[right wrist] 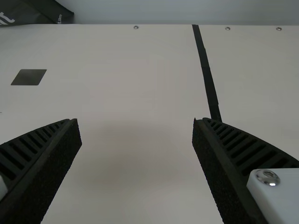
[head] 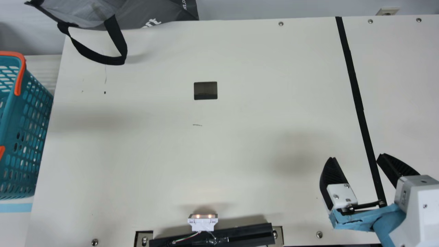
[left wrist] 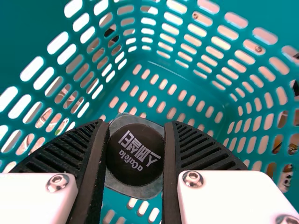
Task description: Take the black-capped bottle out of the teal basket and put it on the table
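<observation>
Left pincer (left wrist: pixel 135 122) grips the black-capped bottle (left wrist: pixel 135 156) inside the teal basket (head: pixel 11 109) at the main view's left edge, right pincer (head: pixel 356 157) wide at lower right: grasp seemingly done, lift-out and set-down on the table (head: pixel 240 144) remain

Grey bag (head: pixel 144 13), black strip (head: pixel 357 96), dark rectangle (head: pixel 205 91)

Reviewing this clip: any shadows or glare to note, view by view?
Main view: soft-edged shadows on the table, two bright spots on the small white fixture; left wrist view: small highlights on the screw heads, lettering on the black cap not lost to glare; right wrist view: broad, faint shadow between the right gripper's open fingers.
</observation>
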Robot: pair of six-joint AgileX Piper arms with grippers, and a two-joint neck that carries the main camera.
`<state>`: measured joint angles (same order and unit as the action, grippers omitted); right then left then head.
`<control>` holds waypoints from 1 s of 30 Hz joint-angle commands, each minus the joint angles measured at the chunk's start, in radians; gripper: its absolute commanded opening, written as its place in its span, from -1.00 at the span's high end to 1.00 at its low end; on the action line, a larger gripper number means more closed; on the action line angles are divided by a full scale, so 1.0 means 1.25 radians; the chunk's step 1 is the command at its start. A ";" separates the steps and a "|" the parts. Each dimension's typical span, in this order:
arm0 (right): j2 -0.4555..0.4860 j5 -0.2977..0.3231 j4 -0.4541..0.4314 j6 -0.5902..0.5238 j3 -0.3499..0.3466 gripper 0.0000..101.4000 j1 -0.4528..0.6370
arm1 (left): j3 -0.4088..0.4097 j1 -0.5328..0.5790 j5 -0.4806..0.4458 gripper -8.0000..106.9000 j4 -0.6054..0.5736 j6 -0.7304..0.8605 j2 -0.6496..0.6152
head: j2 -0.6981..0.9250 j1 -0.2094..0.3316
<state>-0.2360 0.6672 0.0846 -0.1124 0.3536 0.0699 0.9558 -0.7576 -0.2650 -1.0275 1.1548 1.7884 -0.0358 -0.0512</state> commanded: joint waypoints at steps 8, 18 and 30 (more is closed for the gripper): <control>0.000 0.000 0.000 0.000 0.000 -0.79 0.000 | 0.001 0.002 -0.042 0.86 0.057 -0.054 -0.085 | 0.007 0.003; 0.000 0.000 0.001 0.000 0.000 -0.79 0.000 | 0.001 0.015 -0.096 0.86 0.120 -0.124 -0.198 | 0.007 0.003; 0.000 0.000 0.001 0.000 0.000 -0.79 0.000 | 0.043 0.025 -0.167 0.86 0.209 -0.234 -0.314 | 0.007 0.003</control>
<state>-0.2360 0.6675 0.0855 -0.1124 0.3536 0.0699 1.0056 -0.7279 -0.4630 -0.7755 0.8770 1.4075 -0.0358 -0.0512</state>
